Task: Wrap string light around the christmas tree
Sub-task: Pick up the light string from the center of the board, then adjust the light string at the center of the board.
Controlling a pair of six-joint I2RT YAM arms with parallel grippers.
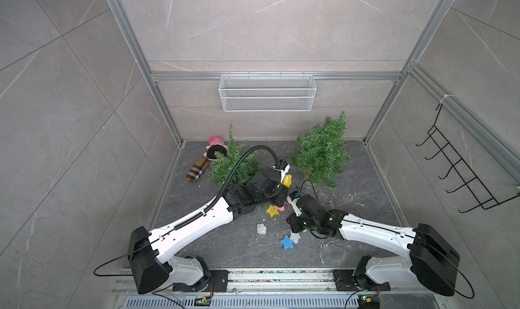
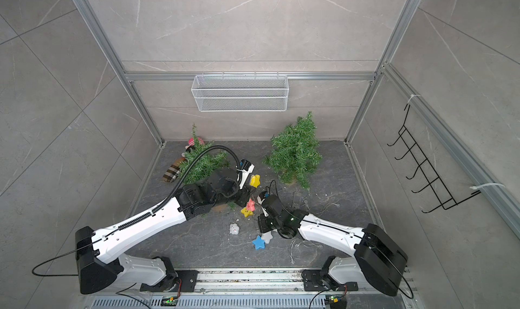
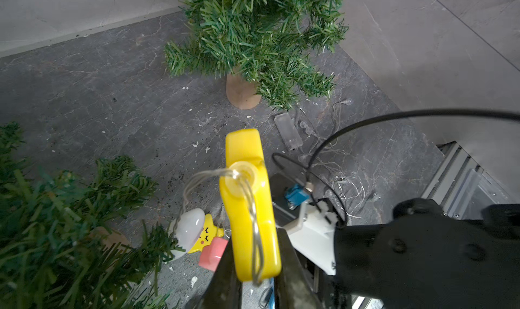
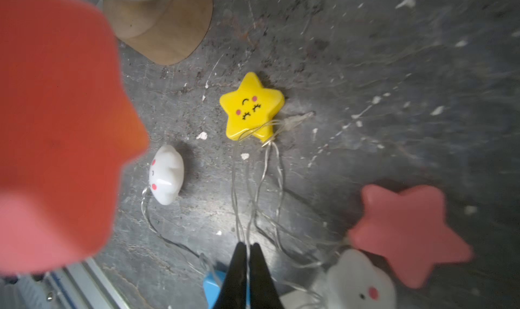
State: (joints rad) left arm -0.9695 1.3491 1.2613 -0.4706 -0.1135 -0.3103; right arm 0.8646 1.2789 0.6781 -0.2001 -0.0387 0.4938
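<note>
- The left tool [image 1: 284,187] is holding a yellow plastic star light [image 1: 287,180] aloft, between a slim green artificial Christmas tree [image 1: 229,165] and a bushier green tree [image 1: 320,153].
- The right tool [image 1: 295,231] is hanging just above a blue plastic star light [image 1: 287,242].
- A smiling yellow star light [image 1: 272,210] and a white cloud-shaped light [image 1: 261,228] are lying on the dark stone surface [image 1: 225,245].

The left arm [image 1: 197,223] is reaching forward and inward from its base, forearm stretched long, wrist bending toward the centre. The left gripper [image 3: 254,265] is clamping a yellow star light [image 3: 247,198] between its 2 jaws, which are standing narrowly apart around it. The right arm [image 1: 374,231] is reaching inward from the opposite side, wrist folding downward. The right gripper [image 4: 247,250] is pointing at the floor, its 2 black fingers [image 4: 235,279] pressing together on a thin string light wire [image 4: 239,209]. Both wrists are sitting close together.
</note>
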